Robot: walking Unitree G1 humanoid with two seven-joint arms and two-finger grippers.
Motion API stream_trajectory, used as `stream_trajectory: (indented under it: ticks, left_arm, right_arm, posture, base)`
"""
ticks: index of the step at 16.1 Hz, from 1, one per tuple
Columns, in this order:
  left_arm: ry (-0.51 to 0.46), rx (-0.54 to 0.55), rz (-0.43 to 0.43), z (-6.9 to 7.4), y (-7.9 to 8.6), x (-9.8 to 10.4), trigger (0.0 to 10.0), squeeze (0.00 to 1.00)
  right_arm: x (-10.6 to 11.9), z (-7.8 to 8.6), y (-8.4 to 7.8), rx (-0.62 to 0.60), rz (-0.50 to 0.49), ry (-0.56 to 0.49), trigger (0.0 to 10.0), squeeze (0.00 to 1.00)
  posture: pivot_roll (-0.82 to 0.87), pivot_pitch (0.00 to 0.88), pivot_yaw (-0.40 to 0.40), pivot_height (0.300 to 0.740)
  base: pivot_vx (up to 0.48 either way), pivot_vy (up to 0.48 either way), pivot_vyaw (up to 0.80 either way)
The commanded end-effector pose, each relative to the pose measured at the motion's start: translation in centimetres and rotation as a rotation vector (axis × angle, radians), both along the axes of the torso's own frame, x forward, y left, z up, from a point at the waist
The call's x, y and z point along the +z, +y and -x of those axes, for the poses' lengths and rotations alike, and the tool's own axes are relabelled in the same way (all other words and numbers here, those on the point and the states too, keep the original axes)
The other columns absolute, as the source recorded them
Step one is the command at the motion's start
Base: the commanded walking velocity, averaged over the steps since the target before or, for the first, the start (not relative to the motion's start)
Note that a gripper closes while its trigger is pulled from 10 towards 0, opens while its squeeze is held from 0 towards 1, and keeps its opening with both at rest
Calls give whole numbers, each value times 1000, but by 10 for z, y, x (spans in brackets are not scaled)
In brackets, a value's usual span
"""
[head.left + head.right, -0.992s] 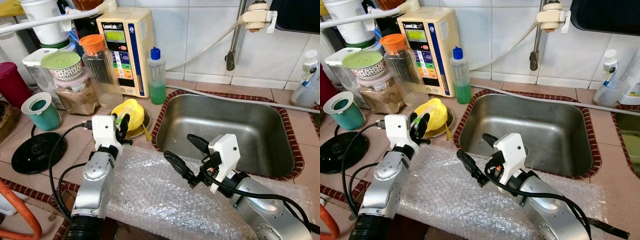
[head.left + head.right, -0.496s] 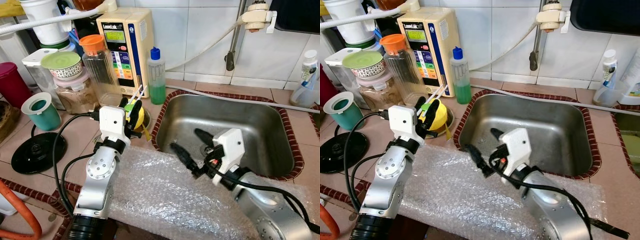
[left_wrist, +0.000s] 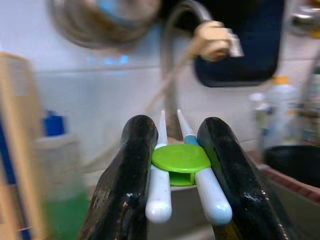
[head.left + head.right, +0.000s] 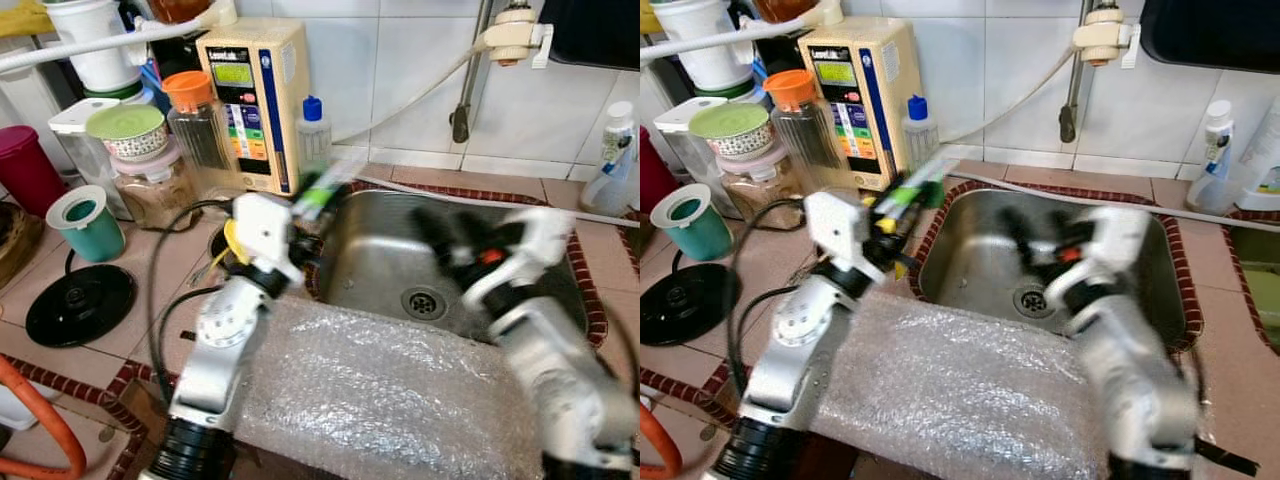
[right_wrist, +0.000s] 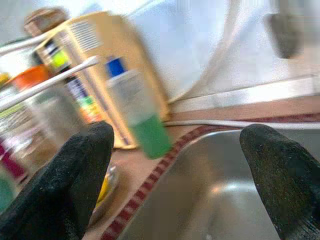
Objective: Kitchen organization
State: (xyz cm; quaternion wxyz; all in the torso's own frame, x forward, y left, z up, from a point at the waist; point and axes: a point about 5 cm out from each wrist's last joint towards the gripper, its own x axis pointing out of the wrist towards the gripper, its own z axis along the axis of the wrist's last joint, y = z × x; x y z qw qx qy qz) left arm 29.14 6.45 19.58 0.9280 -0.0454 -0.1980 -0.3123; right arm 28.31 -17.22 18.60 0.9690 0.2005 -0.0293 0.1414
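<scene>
L gripper (image 3: 179,170) clenched on the chopsticks (image 3: 161,192), a training pair w/ a green clip (image 3: 181,158) joining them. I've got them up off the counter, over the sink's (image 4: 400,270) left rim. In the head views the tips (image 4: 335,180) point up and toward the back wall, near the soap bottle (image 4: 313,135). So the long axis runs along my fingers, handle ends sticking out toward the wrist cam.

R gripper (image 5: 180,175) wide open, nothing in it, hovering over the sink basin, drain (image 4: 423,302) just below. R arm badly blurred, can't say more abt its pose.

Bubble wrap (image 4: 390,390) lies along the counter's front edge.

My read: the chopsticks are mid-carry toward the sink side. L arm owns them; R is nearer the basin if a handover's wanted, and would have to take them from the tip end
</scene>
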Motion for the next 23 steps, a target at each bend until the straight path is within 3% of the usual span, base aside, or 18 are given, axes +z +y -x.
stream_trajectory:
  ticks: [1, 4, 7, 15, 18, 19, 20, 23]
  left_arm:
    - [-14, -68, -10, 2, -6, 5, 0, 0]
    - [-2, -141, -4, 6, -13, 3, 0, 0]
    - [9, -213, -19, 13, -20, -3, 0, 0]
    - [-6, -277, 6, 22, -33, 1, 0, 0]
    - [-4, -283, 12, 23, -35, 1, 0, 0]
    - [-3, -287, 13, 24, -36, 1, 0, 0]
    - [-3, -289, 13, 24, -37, 1, 0, 0]
    - [0, -280, 10, 25, -35, 0, 0, 0]
  right_arm:
    - [4, -5, 0, 0, -51, 7, 10000, 0]
    - [8, -11, -1, 0, -139, 13, 10000, 0]
    - [17, -12, 7, 92, -458, 55, 10000, 0]
    - [19, -22, 26, 196, -689, 147, 10000, 0]
    - [21, -28, 36, 216, -709, 174, 10000, 0]
    - [23, -31, 37, 221, -719, 177, 2745, 0]
    - [23, -32, 37, 213, -725, 176, 0, 0]
    - [25, -34, 36, 200, -755, 184, 0, 0]
  posture:
    - [-32, 0, 91, 740]
    - [-39, 0, 97, 740]
    - [-47, 0, 97, 740]
    - [-39, 0, 73, 740]
    - [-36, 0, 68, 740]
    - [-34, 0, 67, 740]
    - [-34, 0, 67, 740]
    - [-28, 0, 68, 740]
  base:
    - [0, 0, 0]
    - [0, 0, 0]
    - [0, 0, 0]
    - [0, 0, 0]
    - [0, 0, 0]
    - [0, 0, 0]
    - [0, 0, 0]
    - [0, 0, 0]
